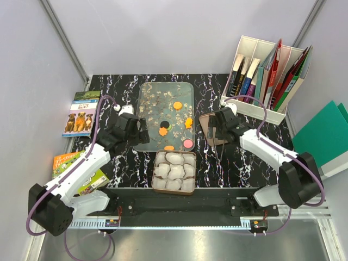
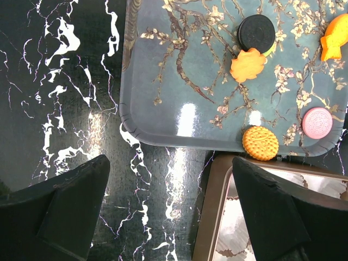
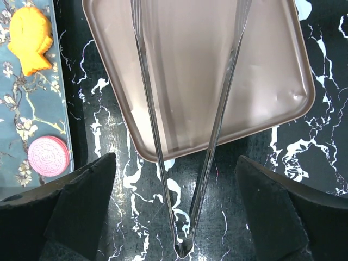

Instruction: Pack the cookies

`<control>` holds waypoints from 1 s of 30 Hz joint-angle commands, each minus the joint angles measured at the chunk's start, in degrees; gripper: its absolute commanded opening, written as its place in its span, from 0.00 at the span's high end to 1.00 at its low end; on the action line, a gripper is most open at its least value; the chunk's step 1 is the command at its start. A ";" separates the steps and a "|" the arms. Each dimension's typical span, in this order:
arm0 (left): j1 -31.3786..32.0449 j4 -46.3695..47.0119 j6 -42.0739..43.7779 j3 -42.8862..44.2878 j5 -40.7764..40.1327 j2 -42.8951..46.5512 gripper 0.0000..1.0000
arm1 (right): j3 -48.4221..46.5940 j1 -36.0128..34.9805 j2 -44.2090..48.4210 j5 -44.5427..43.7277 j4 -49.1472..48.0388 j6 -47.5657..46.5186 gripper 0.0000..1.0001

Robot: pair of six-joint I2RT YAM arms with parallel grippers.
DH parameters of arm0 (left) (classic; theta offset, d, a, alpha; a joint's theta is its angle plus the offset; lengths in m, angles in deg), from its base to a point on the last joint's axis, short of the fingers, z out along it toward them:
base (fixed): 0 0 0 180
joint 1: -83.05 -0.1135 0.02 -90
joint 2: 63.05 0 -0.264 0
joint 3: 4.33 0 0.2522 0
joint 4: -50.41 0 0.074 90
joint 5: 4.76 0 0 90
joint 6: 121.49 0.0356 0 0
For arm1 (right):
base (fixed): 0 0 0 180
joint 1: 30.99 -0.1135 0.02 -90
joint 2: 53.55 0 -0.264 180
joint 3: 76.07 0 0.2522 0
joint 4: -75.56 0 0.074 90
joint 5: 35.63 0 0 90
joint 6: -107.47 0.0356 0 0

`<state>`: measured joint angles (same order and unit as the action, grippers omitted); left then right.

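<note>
Black white-veined bench (image 1: 114,84) fills the middle of the scene, boxed in by pale walls, with a white file of books (image 1: 266,76) at its far right. On it, the long blossom-patterned tray (image 1: 149,103) carries all the cookies that show: a black round one (image 2: 256,32), an orange flower-shaped one (image 2: 248,64), an orange fish (image 2: 334,43), a pink round one (image 2: 317,122), an orange round one (image 2: 260,142) at the tray's near edge, and another orange round one (image 1: 176,105) farther back.

Just near of the tray sits the brown rectangular tin (image 1: 154,182) lined with white crinkled paper cups (image 1: 174,171); no cookie shows in any cup, so packing seems not yet begun and every cookie is left to move.

Left fingers (image 2: 70,201) are spread wide and empty over the bench beside the tray's near left corner. Right fingers (image 3: 81,206) are likewise spread, straddling but not clasping the hinge end of the metal tongs (image 3: 182,247), which lie across a shallow brown lid (image 3: 261,81).
</note>
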<state>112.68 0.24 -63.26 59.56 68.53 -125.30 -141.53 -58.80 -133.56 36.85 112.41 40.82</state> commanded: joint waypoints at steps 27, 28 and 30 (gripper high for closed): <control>0.26 0.90 0.65 1.90 3.97 1.35 0.02 | -3.14 1.71 -14.39 1.69 -2.96 1.08 0.05; 0.26 0.89 0.57 1.90 3.97 1.35 0.02 | -2.79 2.06 -14.30 2.22 -3.57 1.25 0.06; 0.26 0.81 0.57 1.64 3.88 1.35 0.02 | -1.83 2.85 -14.21 3.45 -4.10 1.60 0.08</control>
<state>112.68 0.22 -63.22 59.56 71.35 -124.34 -143.80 -57.58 -147.94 38.12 110.95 40.78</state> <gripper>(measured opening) 0.983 0.936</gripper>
